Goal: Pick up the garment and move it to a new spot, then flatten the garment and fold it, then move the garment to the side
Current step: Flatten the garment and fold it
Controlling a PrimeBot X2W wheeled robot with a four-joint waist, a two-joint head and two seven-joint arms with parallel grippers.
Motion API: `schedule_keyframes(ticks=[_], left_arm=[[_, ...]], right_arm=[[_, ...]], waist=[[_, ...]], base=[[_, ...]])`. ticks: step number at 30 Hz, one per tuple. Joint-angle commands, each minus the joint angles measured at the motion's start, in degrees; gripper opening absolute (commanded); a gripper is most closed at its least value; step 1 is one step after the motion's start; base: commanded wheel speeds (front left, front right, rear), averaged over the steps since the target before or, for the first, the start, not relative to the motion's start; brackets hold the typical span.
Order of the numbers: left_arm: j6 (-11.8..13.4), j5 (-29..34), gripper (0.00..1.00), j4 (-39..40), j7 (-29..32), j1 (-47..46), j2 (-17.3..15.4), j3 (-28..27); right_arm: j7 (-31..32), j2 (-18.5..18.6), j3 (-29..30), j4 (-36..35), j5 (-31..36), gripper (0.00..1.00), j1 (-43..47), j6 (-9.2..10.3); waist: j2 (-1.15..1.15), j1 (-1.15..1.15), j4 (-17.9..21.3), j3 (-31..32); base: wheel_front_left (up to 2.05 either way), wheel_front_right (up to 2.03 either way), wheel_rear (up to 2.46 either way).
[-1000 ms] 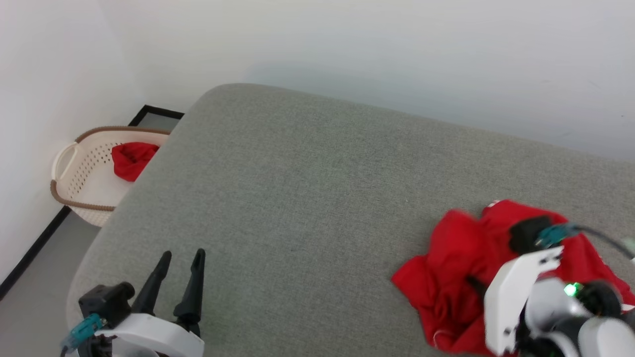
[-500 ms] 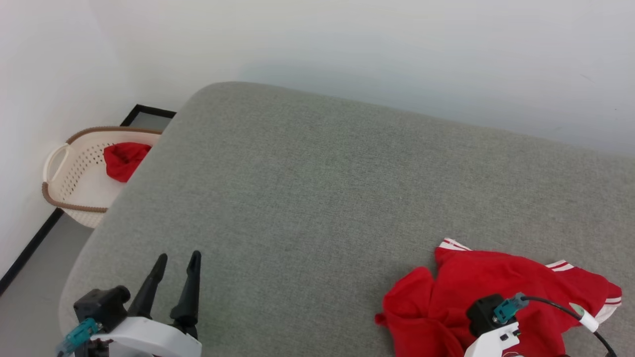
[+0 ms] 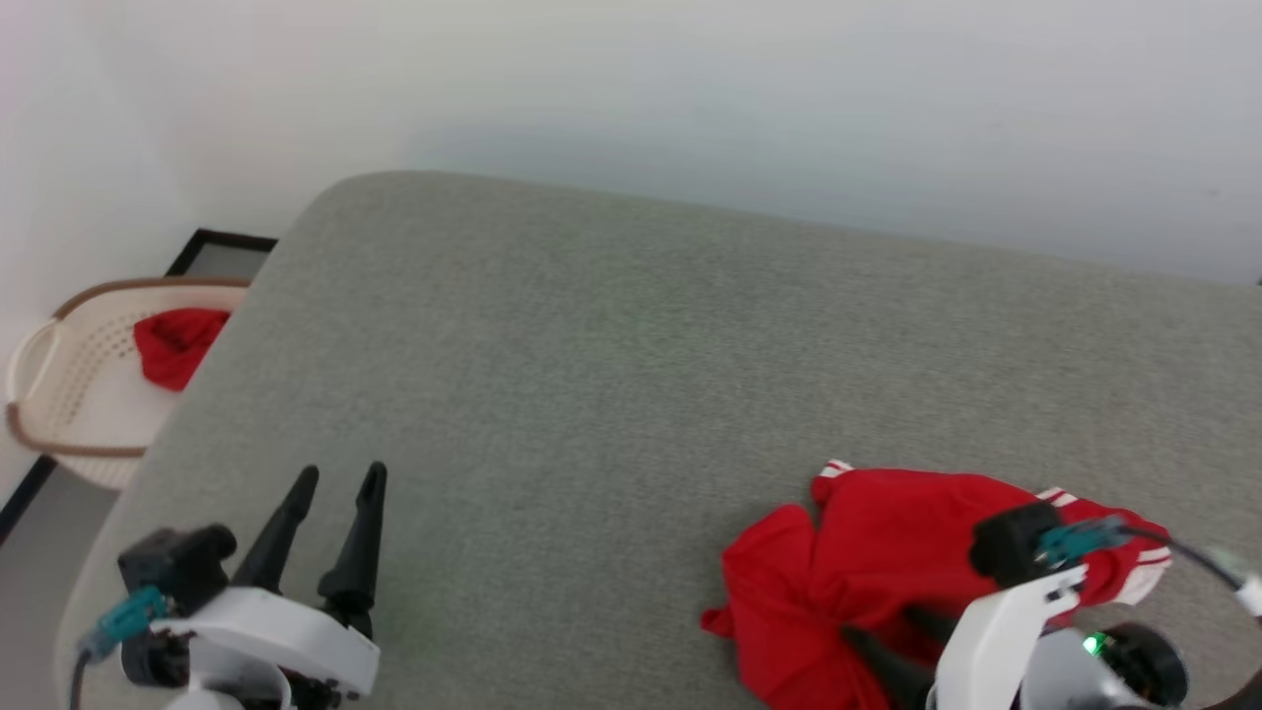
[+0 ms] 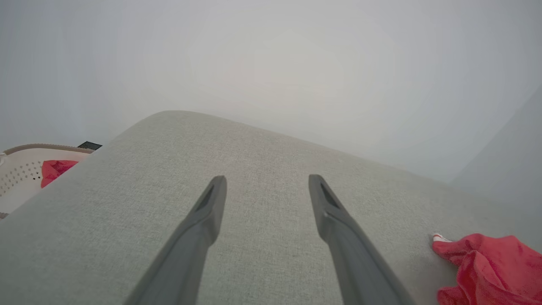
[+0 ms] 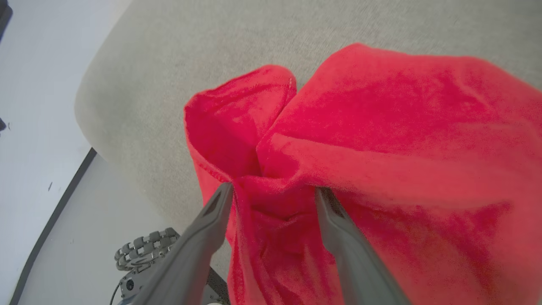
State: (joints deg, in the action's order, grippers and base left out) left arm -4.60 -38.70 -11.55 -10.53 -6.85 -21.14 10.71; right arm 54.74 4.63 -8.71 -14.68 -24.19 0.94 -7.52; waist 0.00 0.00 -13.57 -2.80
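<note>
The garment (image 3: pixel 887 532) is a crumpled red heap with white striped trim, lying near the front right edge of the grey cushion (image 3: pixel 592 345). My right gripper (image 3: pixel 892 636) is at its near side with the fingers spread. In the right wrist view the gripper (image 5: pixel 273 188) is open, and a bunched fold of the garment (image 5: pixel 381 127) lies between the tips. My left gripper (image 3: pixel 335 478) hovers open and empty over the cushion's front left. In the left wrist view that gripper (image 4: pixel 266 182) stands wide apart, with the garment (image 4: pixel 487 262) far to its right.
A cream basket (image 3: pixel 59 394) stands on the floor left of the cushion and holds a small plain red cloth (image 3: pixel 173 340). A pale wall runs behind the cushion. The cushion's front edge drops to the floor (image 5: pixel 84 237) just below the garment.
The right gripper's fingers have parted from shut to wide around the red fabric. The garment has sunk from a lifted bunch to a heap on the cushion. The head camera has shifted.
</note>
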Motion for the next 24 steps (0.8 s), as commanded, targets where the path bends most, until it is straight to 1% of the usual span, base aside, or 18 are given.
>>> schedule_keyframes(ticks=[1,3,7,10,12,14,20,24], left_arm=[[0.2,-0.4,1.00,0.8,0.7,-0.6,-0.3,-0.2],[0.5,-0.8,1.00,2.0,2.4,-1.0,-1.2,-0.3],[1.0,-1.3,1.00,4.9,5.5,-2.0,-2.7,-0.4],[1.1,-1.9,1.00,6.6,8.3,-2.9,-3.7,-0.2],[1.6,-2.3,1.00,7.4,10.4,-3.8,-4.2,0.0],[1.3,-2.2,1.00,8.3,12.6,-5.1,-5.1,0.7],[0.6,-4.3,1.00,8.7,20.5,-10.4,-5.8,3.0],[0.2,-7.1,1.00,6.9,27.5,-15.1,-5.1,5.1]], right_arm=[[-1.2,-0.2,0.7,-0.8,-0.3,1.00,-0.9,0.06],[-4.0,0.2,1.6,-1.9,0.4,1.00,-1.9,0.06],[-13.1,2.1,3.7,-2.2,2.6,1.00,-4.1,0.05],[-20.8,3.8,5.5,-0.8,4.9,1.00,-5.3,0.04],[-25.4,4.4,7.2,0.3,6.8,1.00,-5.5,0.05],[-30.1,5.1,8.5,1.2,8.7,1.00,-6.0,0.04],[-40.1,4.5,12.7,4.4,12.8,1.00,-6.1,0.04],[-45.0,3.6,14.6,5.9,14.1,1.00,-6.5,0.04]], waist=[[0.00,0.00,1.9,0.5],[0.00,0.00,3.1,0.8],[0.00,0.00,5.3,1.5],[0.00,0.00,7.0,1.9],[0.00,0.00,8.1,2.0],[0.00,0.00,9.1,2.0],[0.00,0.00,12.1,0.9],[0.00,0.00,13.9,-0.2]], base=[[0.00,0.00,0.00],[0.00,0.00,0.00],[0.00,0.00,0.00],[0.00,0.00,0.00],[0.00,0.00,0.00],[0.00,0.00,0.00],[0.00,0.00,0.00],[0.00,0.00,0.00]])
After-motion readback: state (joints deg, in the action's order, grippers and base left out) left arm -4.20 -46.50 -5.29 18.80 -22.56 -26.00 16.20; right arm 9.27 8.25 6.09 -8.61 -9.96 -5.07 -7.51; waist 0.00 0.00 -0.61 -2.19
